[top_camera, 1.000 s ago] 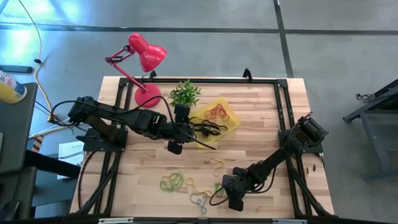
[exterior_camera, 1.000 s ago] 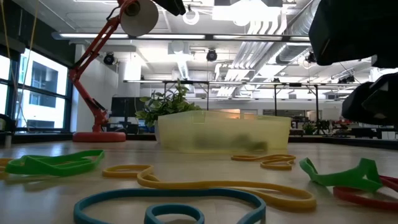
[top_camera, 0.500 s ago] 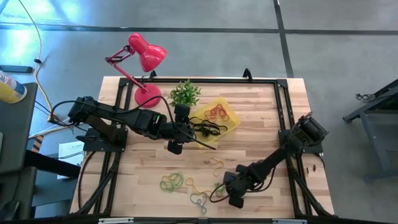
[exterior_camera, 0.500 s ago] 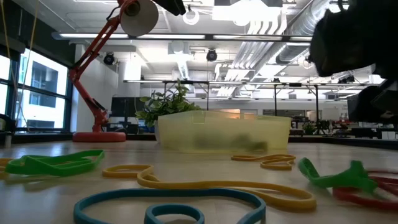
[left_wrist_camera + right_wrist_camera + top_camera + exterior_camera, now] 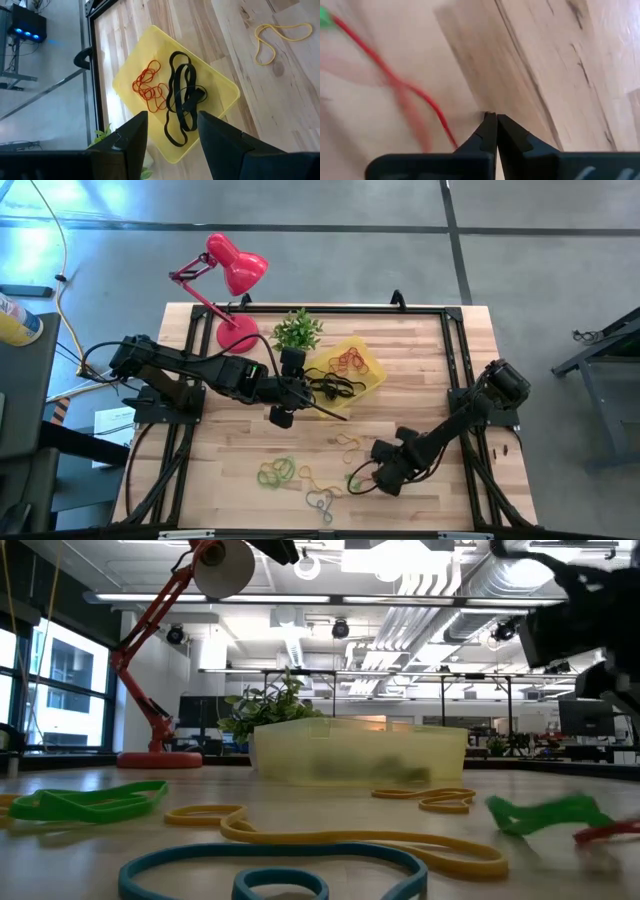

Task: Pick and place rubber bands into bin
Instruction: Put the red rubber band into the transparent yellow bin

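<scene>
The yellow bin (image 5: 368, 372) sits at the table's far middle with small red bands (image 5: 150, 90) and black bands (image 5: 182, 102) inside. My left gripper (image 5: 172, 120) hangs open above it, nothing between its fingers. Loose rubber bands lie near the front edge: green (image 5: 277, 472), yellow (image 5: 348, 442) and teal (image 5: 320, 502). My right gripper (image 5: 492, 119) points down at the near right (image 5: 385, 478), shut, with a red rubber band (image 5: 395, 82) running up to its fingers. A green band (image 5: 545, 812) lies beside the red one (image 5: 605, 832). My right gripper comes from above, fingers pointing down and closed together. The red band's near end (image 5: 451, 142) runs to the side of one finger and vanishes behind it, so the pinch itself is hidden. In the low view that end slants up off the table, and the rest trails on the wood.
A red desk lamp (image 5: 235, 275) and a small green plant (image 5: 297, 330) stand at the far left beside the bin. Black frame rails (image 5: 455, 350) line the table's edges. Bare wood lies between the bin and the loose bands.
My right gripper has risen and gone toward the table's far right, away from the front edge, turning a little. The red band's end has come up off the table with it, and the green band beside it has shifted.
</scene>
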You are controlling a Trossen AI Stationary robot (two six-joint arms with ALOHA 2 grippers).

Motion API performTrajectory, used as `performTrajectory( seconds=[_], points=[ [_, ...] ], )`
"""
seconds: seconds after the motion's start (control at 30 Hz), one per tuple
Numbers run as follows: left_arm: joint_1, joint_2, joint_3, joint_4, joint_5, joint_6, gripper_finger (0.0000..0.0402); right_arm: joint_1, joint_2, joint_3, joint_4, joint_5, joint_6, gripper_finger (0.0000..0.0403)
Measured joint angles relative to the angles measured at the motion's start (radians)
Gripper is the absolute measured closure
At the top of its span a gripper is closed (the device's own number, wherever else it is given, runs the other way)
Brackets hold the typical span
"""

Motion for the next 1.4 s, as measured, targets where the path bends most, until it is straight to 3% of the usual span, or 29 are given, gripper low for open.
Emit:
performTrajectory(
  seconds=[0.3,0.73,0.87,1.17,1.4],
  points=[
    [0.000,0.000,0.000,0.002,0.000,0.000,0.0241,0.012,-0.001,0.003,0.097,-0.034,-0.132,0.0377],
    [0.000,0.000,0.000,0.001,0.000,0.000,0.0241,0.042,-0.002,0.005,0.270,-0.064,-0.119,0.0227],
    [0.000,0.000,0.000,0.007,0.000,0.000,0.0241,0.040,0.023,0.006,0.252,-0.091,-0.079,0.0200],
    [0.000,0.000,0.000,0.006,0.001,0.000,0.0241,0.041,0.052,0.010,0.268,-0.100,-0.026,0.0195],
    [0.000,0.000,0.000,0.007,0.000,0.000,0.0241,0.040,0.054,0.010,0.228,-0.073,-0.003,0.0242]
  ],
)
